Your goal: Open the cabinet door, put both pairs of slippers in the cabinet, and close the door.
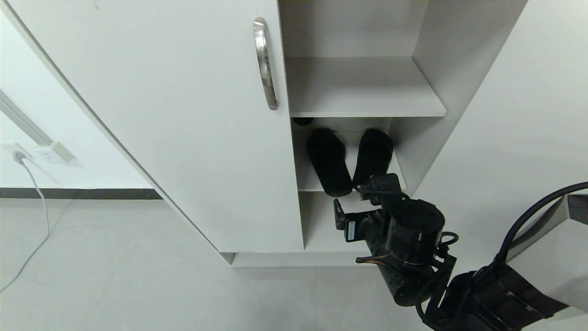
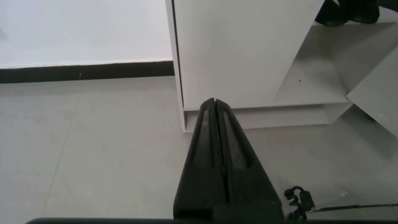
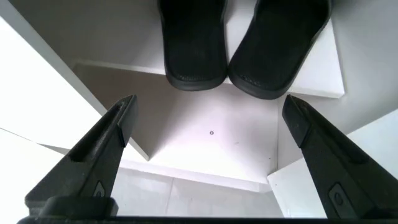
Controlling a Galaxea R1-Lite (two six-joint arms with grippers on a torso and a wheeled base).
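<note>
Slippers point(image 1: 328, 161), a black pair, lie side by side on the middle shelf point(image 1: 308, 184) of the cabinet point(image 1: 452, 55), with the ends nearer us at the shelf's front edge. We see the right door point(image 1: 519, 138) swung open at the right, while the left door point(image 1: 183, 119) with its metal handle point(image 1: 265, 62) is shut. The upper shelf point(image 1: 363, 87) is bare, and under its left end sits a small dark shape point(image 1: 303, 121) that we cannot identify. Our right gripper point(image 1: 359, 198) hangs just in front of the opening, slightly below the slippers and apart from them, with its jaws spread wide and nothing between them. Our left gripper point(image 2: 214, 109) has its jaws pressed together with nothing in them, and it points over the grey floor point(image 2: 93, 149) towards the cabinet's base. On the wall to the left we see a socket point(image 1: 18, 156) with a cable running down.
</note>
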